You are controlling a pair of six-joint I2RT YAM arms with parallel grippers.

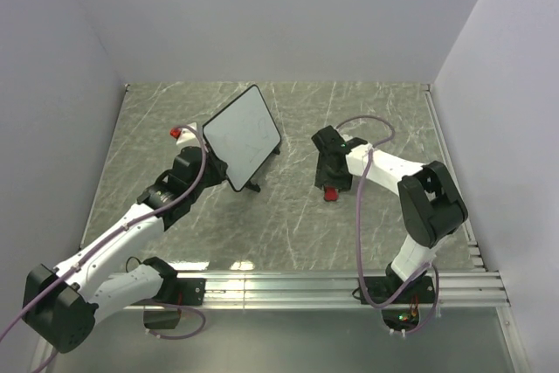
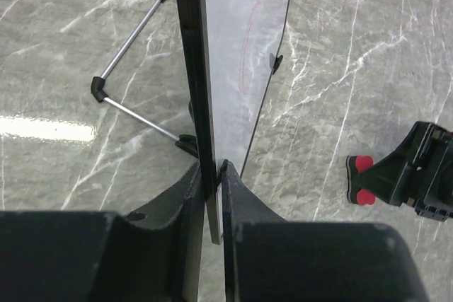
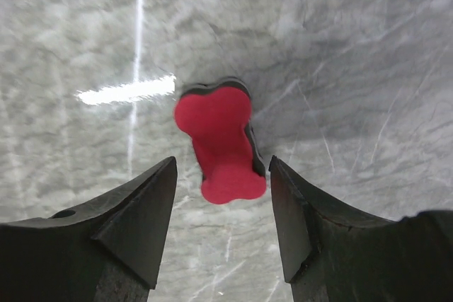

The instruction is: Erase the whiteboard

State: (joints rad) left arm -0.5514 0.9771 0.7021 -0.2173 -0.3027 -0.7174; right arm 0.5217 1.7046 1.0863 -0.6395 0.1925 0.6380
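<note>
The whiteboard (image 1: 243,135) stands tilted on the marble table, white face with faint scribbles, thin black frame. My left gripper (image 1: 206,151) is shut on its left edge; in the left wrist view the gripper (image 2: 214,169) pinches the black frame, and the whiteboard (image 2: 244,47) runs edge-on away from me with a faint red line on it. The red bow-tie eraser (image 1: 331,193) lies on the table. My right gripper (image 1: 331,179) is open just above it; in the right wrist view the eraser (image 3: 219,143) lies just beyond the open gripper (image 3: 222,167), untouched.
The board's metal stand legs (image 2: 127,83) stick out behind it. A small red object (image 1: 175,133) lies left of the board. Grey walls enclose the table; a metal rail (image 1: 332,286) runs along the near edge. The right gripper and eraser (image 2: 361,179) show in the left wrist view.
</note>
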